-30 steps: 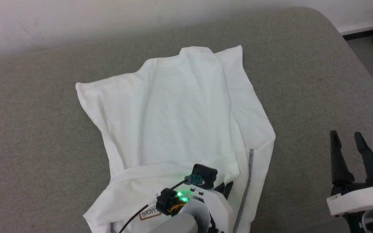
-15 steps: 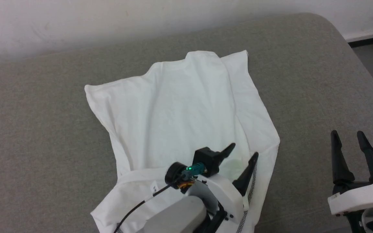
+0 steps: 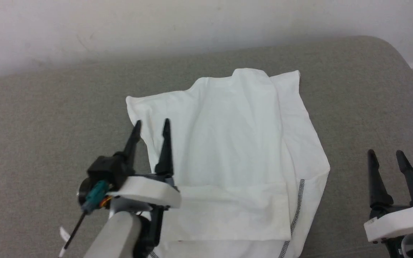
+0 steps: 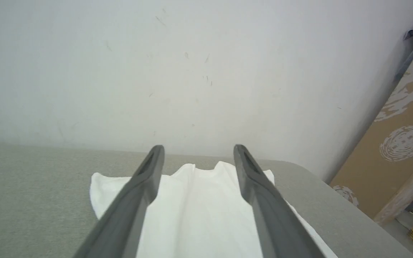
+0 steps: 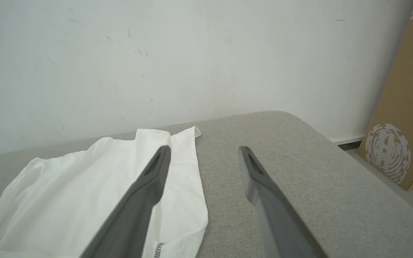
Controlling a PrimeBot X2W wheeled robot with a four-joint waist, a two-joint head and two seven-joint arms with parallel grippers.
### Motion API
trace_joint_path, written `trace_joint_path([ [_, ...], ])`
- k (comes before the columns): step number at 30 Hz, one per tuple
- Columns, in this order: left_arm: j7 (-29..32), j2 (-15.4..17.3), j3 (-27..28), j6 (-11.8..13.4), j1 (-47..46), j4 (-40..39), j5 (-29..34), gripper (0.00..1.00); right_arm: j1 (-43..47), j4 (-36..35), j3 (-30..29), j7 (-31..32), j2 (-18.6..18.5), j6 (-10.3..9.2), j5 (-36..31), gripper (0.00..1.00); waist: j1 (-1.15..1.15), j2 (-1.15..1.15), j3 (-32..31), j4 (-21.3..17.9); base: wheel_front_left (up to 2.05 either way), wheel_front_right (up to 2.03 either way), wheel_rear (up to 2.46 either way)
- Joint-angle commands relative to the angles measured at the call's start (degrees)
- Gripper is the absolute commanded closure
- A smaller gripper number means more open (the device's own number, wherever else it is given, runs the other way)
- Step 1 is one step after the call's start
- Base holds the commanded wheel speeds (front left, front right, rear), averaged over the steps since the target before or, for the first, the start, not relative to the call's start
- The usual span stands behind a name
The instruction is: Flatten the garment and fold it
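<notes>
The garment (image 3: 235, 150), a white T-shirt, lies partly folded on the grey cushion (image 3: 41, 136), its near hem turned up over the body and a grey stitched seam (image 3: 297, 211) showing at the lower right. My left gripper (image 3: 151, 123) hovers open over the garment's left edge, holding nothing. In the left wrist view the garment (image 4: 192, 215) spreads beneath the open left gripper (image 4: 195, 150). My right gripper (image 3: 385, 153) stands open and empty to the right of the garment, over bare cushion. The right wrist view has the garment (image 5: 84, 193) left of the right gripper (image 5: 204, 149).
A white wall (image 3: 192, 25) runs behind the cushion. The cushion's rounded right end (image 3: 407, 82) drops to the floor. A brown cardboard box (image 5: 403, 118) stands beyond that end. Bare cushion lies on both sides of the garment.
My left gripper opened, let go of the folded-up hem and pulled back to the left. The head camera shifted, so the whole picture slid right and down. The right gripper stayed put.
</notes>
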Motion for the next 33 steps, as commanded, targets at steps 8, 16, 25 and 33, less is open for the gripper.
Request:
trace_joint_path([
  [8,-0.3,0.1,14.3,-1.9,10.7,-5.7,5.1,0.00,-1.6,4.1,-1.2,1.8,-0.5,-0.05,2.5,0.00,0.00,0.00,-0.7,2.8,0.00,0.00,0.00],
  [16,-0.3,-0.9,21.3,-6.0,12.3,-9.1,8.5,0.00,-12.9,15.9,-1.8,5.8,-5.1,-0.05,10.5,0.00,0.00,0.00,4.3,5.6,0.00,0.00,0.00],
  [25,-0.3,-2.9,21.1,-10.6,7.3,-11.5,12.0,0.00,-34.3,34.3,1.1,14.1,-15.4,-0.05,20.4,0.00,0.00,0.00,15.5,9.9,0.00,0.00,0.00],
  [33,-0.3,-4.7,19.4,-11.9,2.1,-14.9,15.2,0.00,-52.9,44.3,7.3,27.2,-22.6,-0.05,26.8,0.00,0.00,0.00,25.7,13.4,0.00,0.00,0.00],
])
